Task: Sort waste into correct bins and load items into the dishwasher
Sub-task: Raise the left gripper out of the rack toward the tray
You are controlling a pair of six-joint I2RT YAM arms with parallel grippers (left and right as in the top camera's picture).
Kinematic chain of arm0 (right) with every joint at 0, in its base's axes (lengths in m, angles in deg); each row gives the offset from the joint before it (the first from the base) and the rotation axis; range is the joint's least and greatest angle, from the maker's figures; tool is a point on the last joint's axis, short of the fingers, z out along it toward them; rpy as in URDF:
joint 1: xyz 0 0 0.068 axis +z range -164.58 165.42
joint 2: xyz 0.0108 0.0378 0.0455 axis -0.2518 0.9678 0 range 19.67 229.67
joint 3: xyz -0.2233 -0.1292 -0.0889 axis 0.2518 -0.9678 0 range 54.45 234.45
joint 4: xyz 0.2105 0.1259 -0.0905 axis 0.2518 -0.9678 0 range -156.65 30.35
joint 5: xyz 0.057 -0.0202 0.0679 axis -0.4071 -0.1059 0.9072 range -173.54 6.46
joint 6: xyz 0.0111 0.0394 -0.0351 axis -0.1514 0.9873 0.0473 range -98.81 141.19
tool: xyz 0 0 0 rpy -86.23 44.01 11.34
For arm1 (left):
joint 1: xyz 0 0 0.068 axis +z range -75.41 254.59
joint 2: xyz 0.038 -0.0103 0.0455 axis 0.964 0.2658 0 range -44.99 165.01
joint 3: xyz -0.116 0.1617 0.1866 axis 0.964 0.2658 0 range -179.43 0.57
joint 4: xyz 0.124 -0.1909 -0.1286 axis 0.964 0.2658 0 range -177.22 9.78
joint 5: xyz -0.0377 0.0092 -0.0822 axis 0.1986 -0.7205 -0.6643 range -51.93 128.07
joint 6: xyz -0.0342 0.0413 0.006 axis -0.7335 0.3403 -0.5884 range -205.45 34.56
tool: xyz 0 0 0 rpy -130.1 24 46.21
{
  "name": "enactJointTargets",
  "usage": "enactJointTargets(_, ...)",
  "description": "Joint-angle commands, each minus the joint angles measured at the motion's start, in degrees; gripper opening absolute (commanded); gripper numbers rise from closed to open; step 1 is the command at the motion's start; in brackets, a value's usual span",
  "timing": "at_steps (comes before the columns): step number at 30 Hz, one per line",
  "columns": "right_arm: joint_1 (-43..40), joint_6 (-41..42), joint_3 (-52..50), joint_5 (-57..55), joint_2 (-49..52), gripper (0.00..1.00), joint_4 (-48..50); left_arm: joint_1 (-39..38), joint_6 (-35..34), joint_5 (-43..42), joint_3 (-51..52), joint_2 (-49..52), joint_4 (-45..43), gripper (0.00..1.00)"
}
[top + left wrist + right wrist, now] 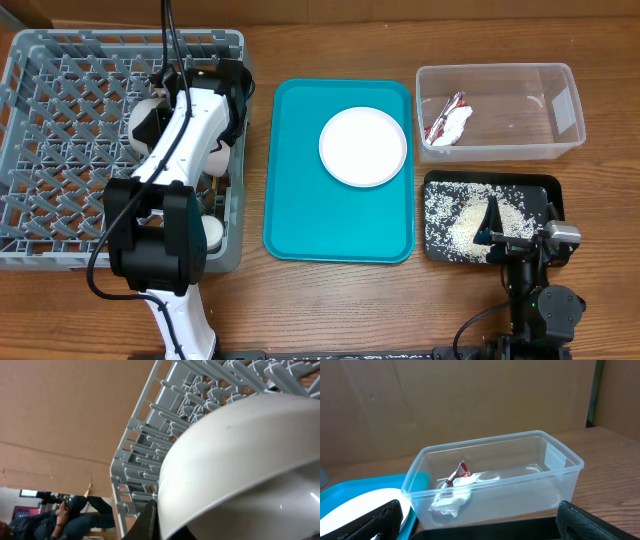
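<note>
- Dish rack (60, 140): square, grey plastic, with a lattice floor of upright pegs and low walls, at the left of the wooden tabletop (330, 300).
- Bowl (240, 460): smooth, glossy white and round. It is tilted among the pegs in the rack's upper middle, and the left wrist view shows its outer wall and rim close up.
- Left claw (158, 98): reaches over the rack and is closed on the bowl's rim. One dark finger (149, 521) meets the rim at the lower edge of the wrist view.
- Two more white rounded pieces (218, 160) (211, 233) lie along the rack's right wall. The arm hides too much of them to name them.
- Teal tray (300, 200): a smooth plastic rectangle with rounded corners, in the middle of the tabletop. It holds a flat round white plate (363, 147) in its upper right part.
- Clear tub (540, 110): a see-through rectangular plastic box at the upper right. At its left end lie a crinkled red wrapper (440, 118) and crumpled white tissue (455, 128).
- Black tray (440, 185): shallow and rectangular, just below the tub. Loose white rice (455, 220) is scattered and heaped across its floor.
- Right claw (497, 222): hangs over the black tray's middle with its fingers spread wide and nothing between them. The tub is just ahead of it.
</note>
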Motion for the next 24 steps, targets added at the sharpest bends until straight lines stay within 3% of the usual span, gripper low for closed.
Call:
enactJointTargets(1, -0.2, 0.39, -0.59, -0.28, -0.55, 1.0, 0.2, -1.42, 1.38, -1.75, 0.61, -0.17, -0.02, 0.17)
enactJointTargets(9, -0.2, 0.39, -0.59, -0.28, -0.55, 1.0, 0.2, -6.82, 1.4, -1.46, 0.59, -0.22, 1.03, 0.43)
enactJointTargets(17, -0.2, 0.37, -0.59, -0.28, -0.55, 1.0, 0.2, -7.5, -3.08, -0.66, -3.41, -0.46, 8.33, 0.43)
enactJointTargets(20, -0.2, 0.39, -0.59, -0.31, -0.55, 1.0, 0.2, -7.48, -6.21, -1.03, -6.58, -0.46, 12.2, 0.48)
enactJointTargets(24, -0.2, 0.39, -0.59, -0.28, -0.55, 1.0, 0.2, -7.91, -6.34, -4.31, -12.35, -0.46, 15.5, 0.79)
